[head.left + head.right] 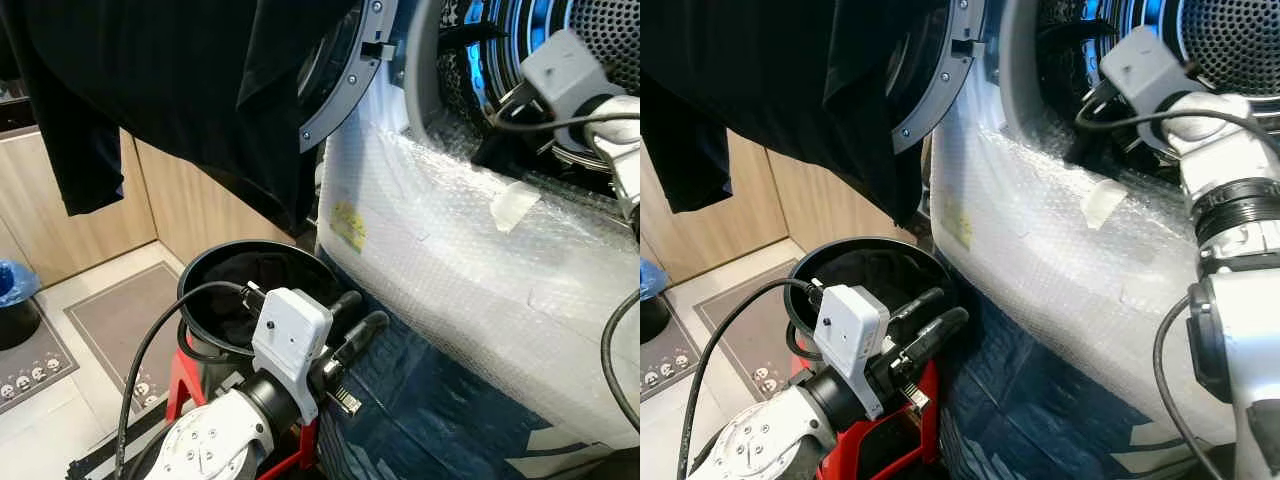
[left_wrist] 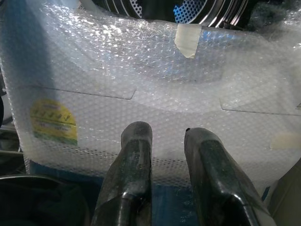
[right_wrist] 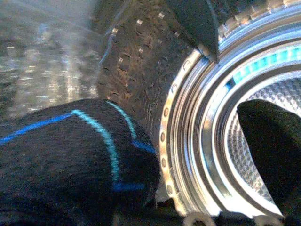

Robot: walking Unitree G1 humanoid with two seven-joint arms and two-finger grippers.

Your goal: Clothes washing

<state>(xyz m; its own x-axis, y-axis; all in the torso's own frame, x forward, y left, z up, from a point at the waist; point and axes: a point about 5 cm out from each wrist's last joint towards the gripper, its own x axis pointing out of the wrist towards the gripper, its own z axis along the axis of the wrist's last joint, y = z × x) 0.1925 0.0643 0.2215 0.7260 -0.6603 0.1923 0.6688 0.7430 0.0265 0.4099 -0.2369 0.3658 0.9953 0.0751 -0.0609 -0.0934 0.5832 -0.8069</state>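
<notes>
I'm mid-load, by my reckoning: my right gripper [image 1: 1095, 105] is up at the mouth of the washing machine [image 1: 450, 230], carrying a dark knitted garment [image 3: 70, 155] with blue stripes to the drum [image 3: 244, 136], though I cannot tell how its fingers stand. More dark clothes lie in the round black basket [image 1: 200, 270] below, so the loading isn't finished; my left gripper [image 1: 355, 322] hangs just over its rim, fingers a little apart and empty. The machine's front is wrapped in soft, dimpled bubble wrap [image 2: 141, 70], the drum is shiny perforated steel, and a limp black garment [image 1: 180, 80] hangs over the open door [image 1: 350, 70].
</notes>
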